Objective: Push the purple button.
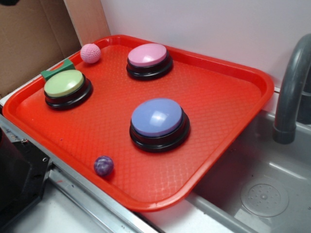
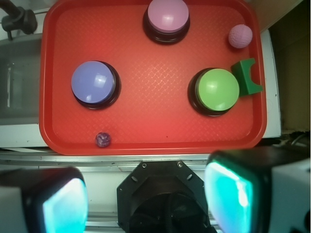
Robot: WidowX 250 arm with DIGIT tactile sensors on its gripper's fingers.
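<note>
Fingers (image 2: 63, 206) spread wide, nothing between them; seen only at the bottom of the wrist view, high above the near edge of the scene and well apart from every object. Absent from the exterior view.

Just beyond the fingers: metal rail of the desk (image 2: 146, 159), then the red tray (image 2: 146, 116).

Nearest on the tray: small dark purple ball (image 2: 102, 140), close to the near rim.

Next out: purple button (image 2: 93, 82), toward the sink side of the tray, clear on all sides, upright on its black base. In the exterior view, purple button (image 1: 158, 118) near the tray's middle. Largest of the three.

Same depth, opposite side: green button (image 2: 217, 89), green block (image 2: 248, 76) just beside it.

Farthest: pink button (image 2: 167, 15) and pink ball (image 2: 240, 36).

Handling, as judgement: rigid plastic, glossy dome, likely slippery off-centre. No grasp needed; press straight down on the crown. Wide base suggests low tipping risk. Probably better with fingers closed first. Ball near enough to be nudged on a low approach.
</note>
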